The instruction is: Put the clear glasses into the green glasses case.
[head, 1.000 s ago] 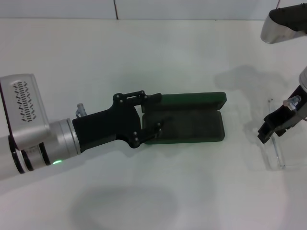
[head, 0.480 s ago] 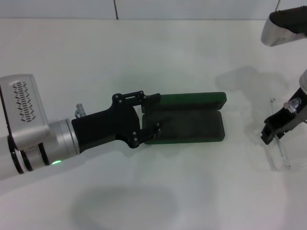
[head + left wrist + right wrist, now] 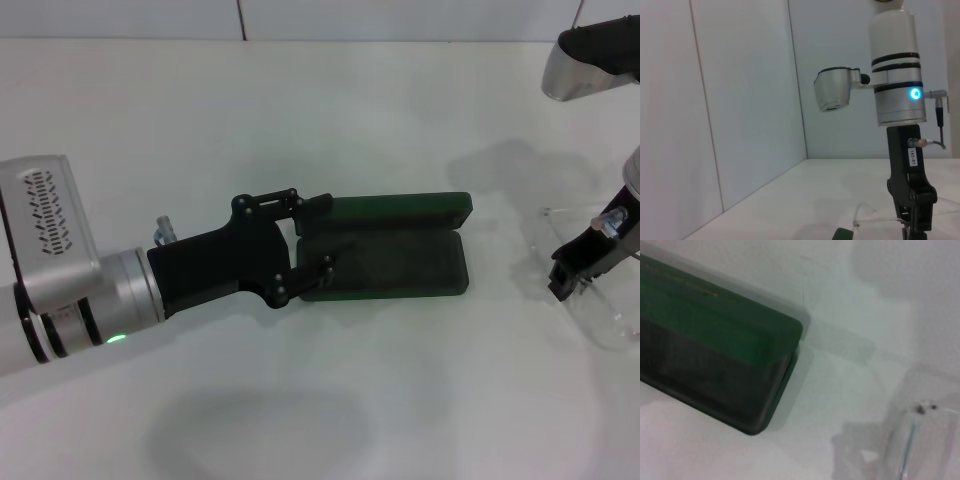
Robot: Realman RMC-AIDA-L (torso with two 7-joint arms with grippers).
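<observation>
The green glasses case point(image 3: 390, 255) lies open in the middle of the white table, its lid point(image 3: 400, 210) on the far side and its dark lining showing. My left gripper point(image 3: 318, 238) is at the case's left end, open, with one finger by the lid and the other over the tray. Off to the case's right, my right gripper point(image 3: 566, 283) is closing on the clear glasses point(image 3: 600, 315), which are faintly visible just below it. The right wrist view shows the case point(image 3: 715, 355) and the glasses point(image 3: 912, 440). In the left wrist view the right gripper point(image 3: 914, 227) is closing on a thin clear frame point(image 3: 875, 220).
My left arm's silver body point(image 3: 50, 260) fills the left side of the table. A grey housing of the right arm point(image 3: 590, 55) hangs over the far right corner. White walls point(image 3: 740, 100) close the far side. Bare table point(image 3: 500, 400) lies in front of the case.
The right gripper has closed further, and the clear glasses have tilted. The left arm and the case have not moved.
</observation>
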